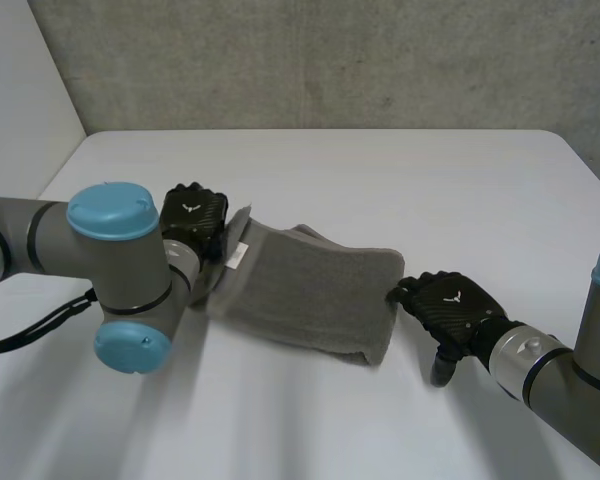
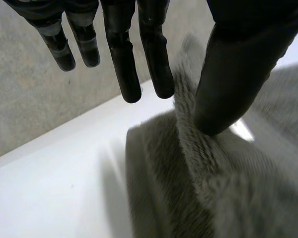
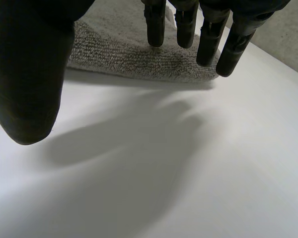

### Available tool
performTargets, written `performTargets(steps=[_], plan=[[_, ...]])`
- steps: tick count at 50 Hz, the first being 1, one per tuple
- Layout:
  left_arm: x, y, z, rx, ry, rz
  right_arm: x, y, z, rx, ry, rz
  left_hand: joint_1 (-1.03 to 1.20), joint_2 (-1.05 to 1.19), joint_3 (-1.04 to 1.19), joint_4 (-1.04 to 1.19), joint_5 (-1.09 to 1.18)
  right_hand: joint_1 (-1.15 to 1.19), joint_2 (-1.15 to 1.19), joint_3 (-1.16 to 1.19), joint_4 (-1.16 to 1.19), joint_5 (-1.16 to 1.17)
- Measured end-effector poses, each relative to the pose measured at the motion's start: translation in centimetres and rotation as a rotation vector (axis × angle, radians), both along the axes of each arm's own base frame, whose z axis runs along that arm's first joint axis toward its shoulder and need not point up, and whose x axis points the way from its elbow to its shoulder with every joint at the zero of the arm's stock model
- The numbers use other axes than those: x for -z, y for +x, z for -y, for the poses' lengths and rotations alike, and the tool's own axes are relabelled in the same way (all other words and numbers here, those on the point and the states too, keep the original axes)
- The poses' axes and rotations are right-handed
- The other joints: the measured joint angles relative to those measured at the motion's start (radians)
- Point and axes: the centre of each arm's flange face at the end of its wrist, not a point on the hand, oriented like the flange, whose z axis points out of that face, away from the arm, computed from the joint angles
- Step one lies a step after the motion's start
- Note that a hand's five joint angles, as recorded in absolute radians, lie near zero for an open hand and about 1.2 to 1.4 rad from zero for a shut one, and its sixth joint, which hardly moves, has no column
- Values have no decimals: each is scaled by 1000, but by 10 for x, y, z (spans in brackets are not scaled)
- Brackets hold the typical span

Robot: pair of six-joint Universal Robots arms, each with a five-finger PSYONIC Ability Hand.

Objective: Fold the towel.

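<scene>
Lying across the middle of the white desk (image 1: 380,170), the grey towel (image 1: 310,290) is already folded into a thick oblong band. Its long axis runs slantwise, from the far left end by the left hand (image 1: 193,220) down to the nearer right end by the right hand (image 1: 448,305). The left end is raised off the desk, with a small white label (image 1: 236,256) showing on it. The right end lies flat, with its folded corner pointing toward the near edge.

In the left wrist view the towel (image 2: 213,188) rises in a ridge between the thumb (image 2: 228,74) and the nearest of the fingers (image 2: 159,64). The thumb tip is pressed into the pile, pinching that edge. The other fingers are straight and spread out past the ridge, over bare desk.

In the right wrist view the right hand's fingers (image 3: 208,34) are straight and close together, with their tips at the towel's (image 3: 129,54) short end. The thumb (image 3: 30,74) is held wide apart from them over bare desk, so nothing is gripped. In the head view these fingertips reach the towel's right edge.
</scene>
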Motion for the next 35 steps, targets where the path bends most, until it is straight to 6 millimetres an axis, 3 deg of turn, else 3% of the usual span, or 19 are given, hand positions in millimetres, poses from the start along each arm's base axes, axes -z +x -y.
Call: performTargets(steps=[9,23,28,35], plan=[[-22,-6,-21,29,6,-101,-7,7,-7,-3,7,50,-86,-85,0,0,-95,0,0,0,0,0],[-13,12,-10,-24,34,-90,-9,40,-24,-71,-38,105,-90,-87,0,0,-101,33,17,0,0,26],[-14,16,-14,-21,44,-90,-2,50,-26,-90,-31,113,-92,-89,0,0,-106,173,159,0,0,192],[-30,18,-28,14,39,-126,13,61,-29,-124,-4,102,-100,-95,0,0,-114,527,514,0,0,517]])
